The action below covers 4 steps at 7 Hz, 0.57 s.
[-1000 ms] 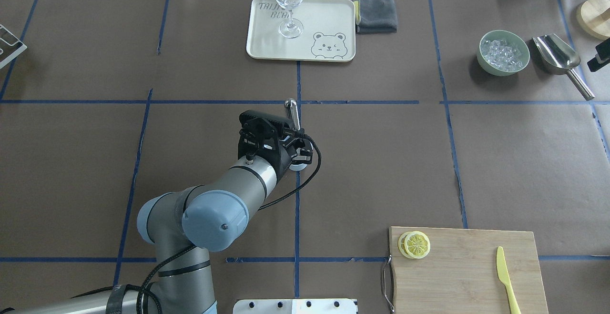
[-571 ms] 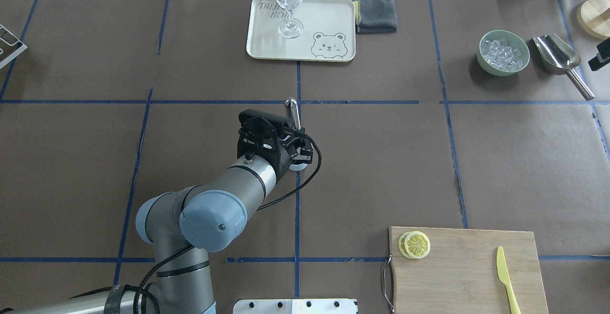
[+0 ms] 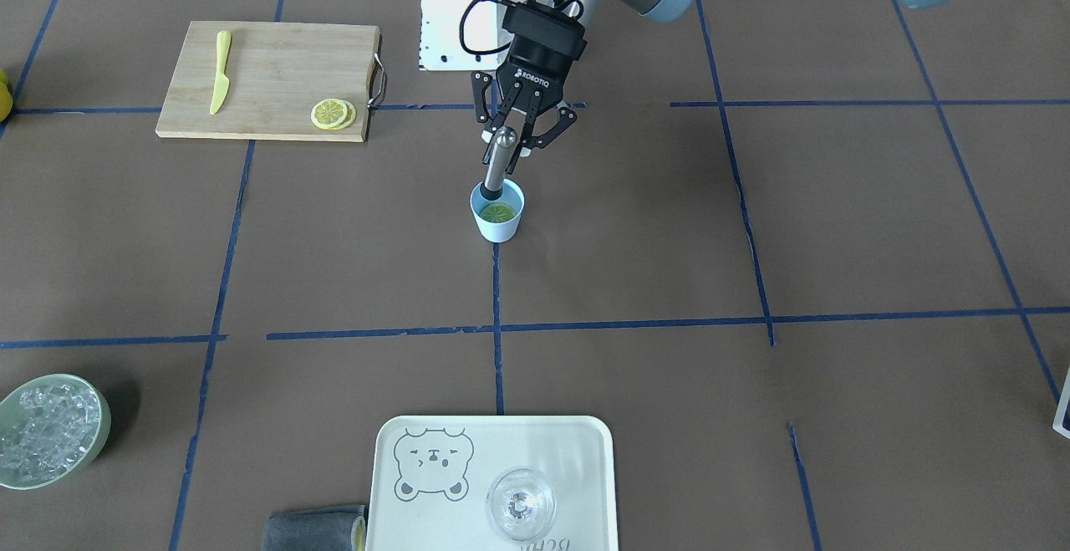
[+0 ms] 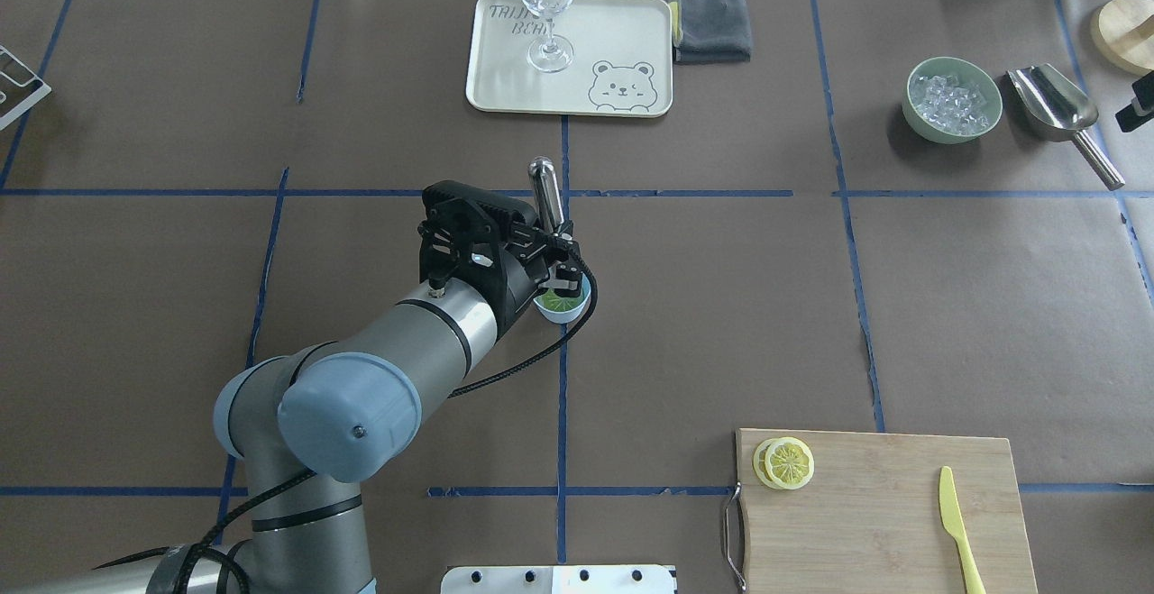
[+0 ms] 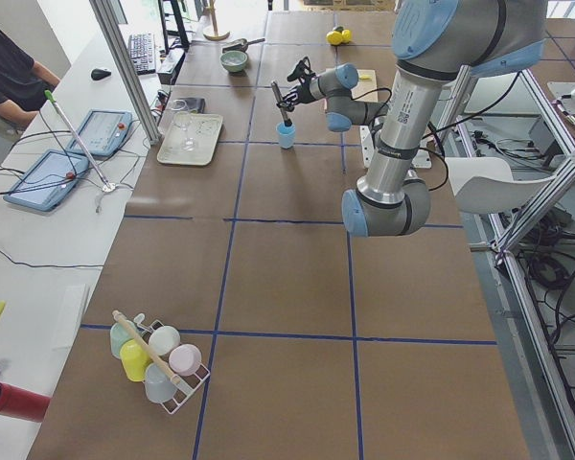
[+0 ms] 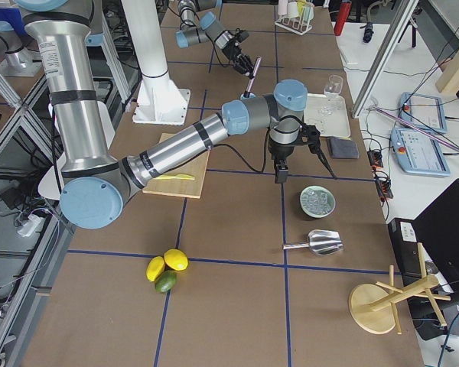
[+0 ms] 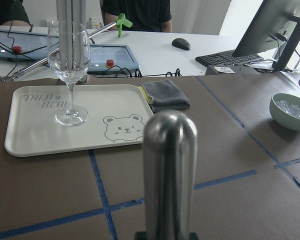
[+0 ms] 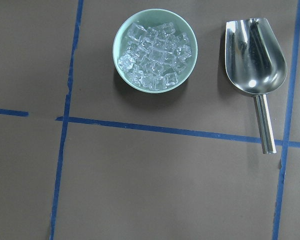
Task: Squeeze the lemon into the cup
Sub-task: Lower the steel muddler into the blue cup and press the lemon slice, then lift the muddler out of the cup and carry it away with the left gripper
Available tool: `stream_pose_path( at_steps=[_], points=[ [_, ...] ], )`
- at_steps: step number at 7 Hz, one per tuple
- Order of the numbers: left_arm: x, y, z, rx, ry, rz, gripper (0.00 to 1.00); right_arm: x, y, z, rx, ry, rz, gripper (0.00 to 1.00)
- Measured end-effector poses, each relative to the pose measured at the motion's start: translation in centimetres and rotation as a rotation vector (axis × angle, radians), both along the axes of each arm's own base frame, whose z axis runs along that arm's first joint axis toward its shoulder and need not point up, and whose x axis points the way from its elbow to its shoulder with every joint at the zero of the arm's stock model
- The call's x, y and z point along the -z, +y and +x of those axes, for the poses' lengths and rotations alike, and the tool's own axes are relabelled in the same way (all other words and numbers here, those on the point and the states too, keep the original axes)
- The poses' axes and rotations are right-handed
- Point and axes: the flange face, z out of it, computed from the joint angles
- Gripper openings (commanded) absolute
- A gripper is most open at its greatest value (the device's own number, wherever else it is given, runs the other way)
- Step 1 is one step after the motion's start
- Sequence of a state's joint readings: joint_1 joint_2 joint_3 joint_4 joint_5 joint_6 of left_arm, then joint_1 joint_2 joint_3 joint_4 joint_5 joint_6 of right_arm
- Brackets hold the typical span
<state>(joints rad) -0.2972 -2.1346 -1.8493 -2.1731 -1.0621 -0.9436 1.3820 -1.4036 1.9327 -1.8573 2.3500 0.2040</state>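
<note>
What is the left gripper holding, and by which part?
A metal muddler, gripped about mid-shaft; its lower end is in the cup.

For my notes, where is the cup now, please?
In the front-facing view the cup stands centrally on a blue tape line, under the metal rod in the left gripper.

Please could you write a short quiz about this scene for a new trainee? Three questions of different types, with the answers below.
1. True or false: the left gripper holds a steel rod whose lower end is inside the cup.
2. The yellow knife lies: A in the cup; B on the cutting board; C in the left gripper.
3. What lies inside the cup under the rod?

Key: 1 true; 2 B; 3 a lemon slice.
</note>
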Motion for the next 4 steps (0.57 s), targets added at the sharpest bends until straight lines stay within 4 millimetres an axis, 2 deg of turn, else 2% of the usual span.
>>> stream_pose_path(
  at_steps=[2,3,4],
  points=[
    [2.0,-1.4,-4.1,0.026,-0.001,0.039,0.00,-0.3,-0.1,0.1,-0.001,0.004,-0.002,1.00],
    [2.5,-2.4,-5.9,0.012,-0.029,0.032,0.00,-0.9,-0.3,0.2,-0.002,0.008,-0.010,1.00],
    [2.0,-3.9,-7.9,-0.025,-0.066,0.005,0.00,-1.4,-0.5,0.3,-0.003,0.009,-0.018,1.00]
  ],
)
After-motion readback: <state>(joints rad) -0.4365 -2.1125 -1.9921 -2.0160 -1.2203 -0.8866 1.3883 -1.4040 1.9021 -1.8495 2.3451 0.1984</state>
